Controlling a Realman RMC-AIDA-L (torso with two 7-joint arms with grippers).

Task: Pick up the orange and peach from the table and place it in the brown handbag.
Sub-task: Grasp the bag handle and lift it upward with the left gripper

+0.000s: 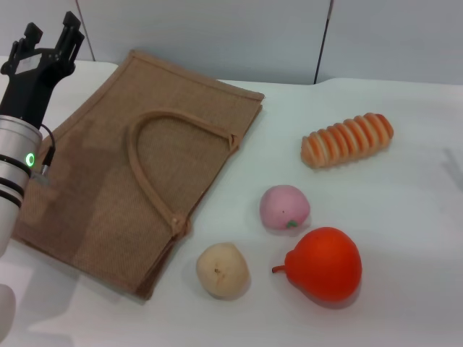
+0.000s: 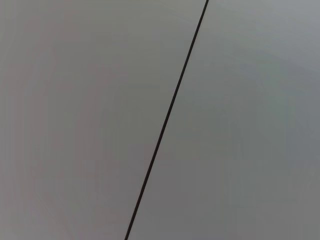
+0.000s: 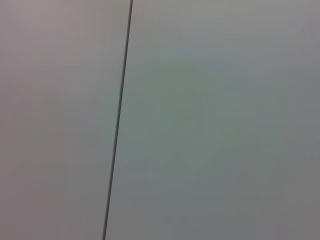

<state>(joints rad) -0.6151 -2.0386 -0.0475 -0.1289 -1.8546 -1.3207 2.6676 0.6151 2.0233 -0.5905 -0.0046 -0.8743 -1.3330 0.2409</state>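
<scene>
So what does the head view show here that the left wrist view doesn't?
Only the head view shows the work: the flat tan-brown woven handbag on the white table, the glossy orange-red fruit, the small pale-pink peach, a beige round fruit, a striped orange-and-cream bread roll, and the left gripper raised at the left edge, fingers apart. The left wrist view shows a close grey panel with one dark seam. Both share grey wall panelling.

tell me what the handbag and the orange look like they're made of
The brown handbag: coarse woven jute or burlap, going by its visible open weave and matte tan surface. The orange: probably plastic or foam imitation fruit, smooth and glossy with soft highlights.
</scene>
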